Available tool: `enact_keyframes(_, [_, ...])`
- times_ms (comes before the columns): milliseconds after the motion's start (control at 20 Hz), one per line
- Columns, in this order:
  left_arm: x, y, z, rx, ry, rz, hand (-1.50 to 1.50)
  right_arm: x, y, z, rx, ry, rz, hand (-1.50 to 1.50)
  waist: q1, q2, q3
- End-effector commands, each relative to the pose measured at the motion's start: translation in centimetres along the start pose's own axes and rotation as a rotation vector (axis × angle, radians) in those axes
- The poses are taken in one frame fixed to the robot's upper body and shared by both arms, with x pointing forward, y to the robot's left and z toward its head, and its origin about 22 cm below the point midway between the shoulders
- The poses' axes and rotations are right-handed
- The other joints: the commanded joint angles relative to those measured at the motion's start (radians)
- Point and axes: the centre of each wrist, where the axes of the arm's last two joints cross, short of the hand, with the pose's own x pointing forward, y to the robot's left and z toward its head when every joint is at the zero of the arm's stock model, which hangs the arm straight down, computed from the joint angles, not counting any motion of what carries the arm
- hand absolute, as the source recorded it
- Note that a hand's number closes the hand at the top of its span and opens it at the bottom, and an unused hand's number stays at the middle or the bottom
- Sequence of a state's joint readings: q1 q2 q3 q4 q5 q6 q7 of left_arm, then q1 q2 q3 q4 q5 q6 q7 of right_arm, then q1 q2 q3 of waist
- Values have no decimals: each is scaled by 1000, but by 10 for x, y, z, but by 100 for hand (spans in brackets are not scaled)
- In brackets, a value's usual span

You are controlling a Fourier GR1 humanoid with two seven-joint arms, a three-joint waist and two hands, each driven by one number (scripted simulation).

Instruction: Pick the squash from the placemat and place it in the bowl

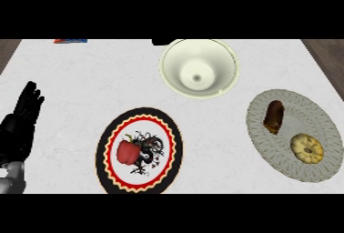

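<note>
A pale yellow, scalloped squash (307, 148) lies on the near part of a grey oval placemat (262, 136) at the right of the counter. A cream bowl (176, 82) stands upright at the back centre, with nothing in it. My left hand (19, 123) shows at the left edge, fingers straight and pointing up, resting far from the squash and the bowl. My right hand does not show anywhere.
A dark brown oblong food item (274, 116) lies on the placemat just behind the squash. A round plate (107, 136) with a black and red rim holds a red bell pepper (128, 152). A blue and red item (70, 41) sits at the back left edge.
</note>
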State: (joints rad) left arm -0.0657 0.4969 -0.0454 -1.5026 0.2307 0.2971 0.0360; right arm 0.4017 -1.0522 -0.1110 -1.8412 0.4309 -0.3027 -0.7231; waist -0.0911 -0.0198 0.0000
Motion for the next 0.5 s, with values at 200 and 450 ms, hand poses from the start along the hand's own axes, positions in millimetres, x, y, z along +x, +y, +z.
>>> enact_keyframes(200, [13,-9,-4,-64,-19,13,0,62,-37,-9,33,39,115,-150,58,14,-3])
enact_keyframes(450, [14,-15,-4,-77,-12,8,0,73,-61,-23,262,130,272,-150,72,18,-4])
